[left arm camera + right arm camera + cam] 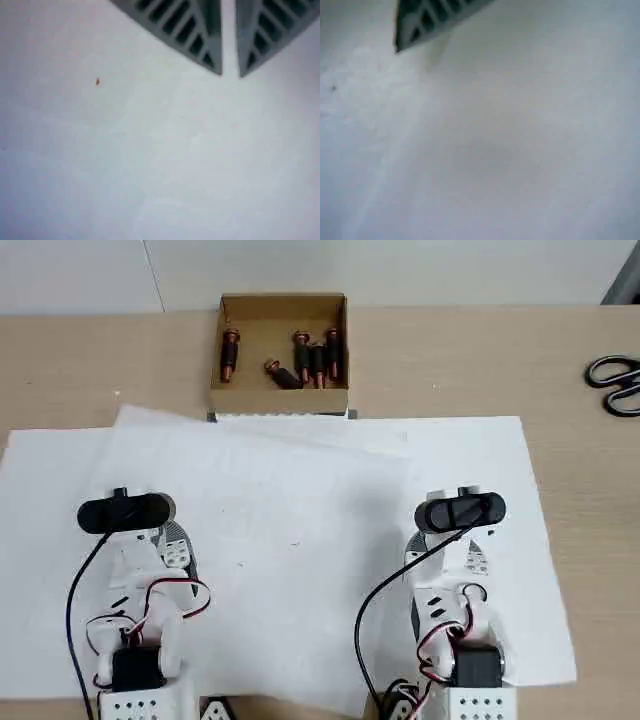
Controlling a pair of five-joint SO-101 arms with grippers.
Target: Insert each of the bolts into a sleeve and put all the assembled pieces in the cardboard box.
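Note:
The cardboard box (282, 399) stands at the back of the table, past the white paper. Several copper bolts in dark sleeves (317, 364) lie inside it, one apart at the left side (230, 354). My left gripper (172, 540) (230, 75) rests low over the paper at the near left, its fingers shut to a thin slit with nothing between them. At the near right my right gripper (448, 545) (398, 48) also hangs just above bare paper, open and holding nothing. Both are far from the box.
White paper sheets (300, 530) cover the middle of the table. A pair of scissors (614, 384) lies at the far right edge on the wood. Black cables run down along both arms.

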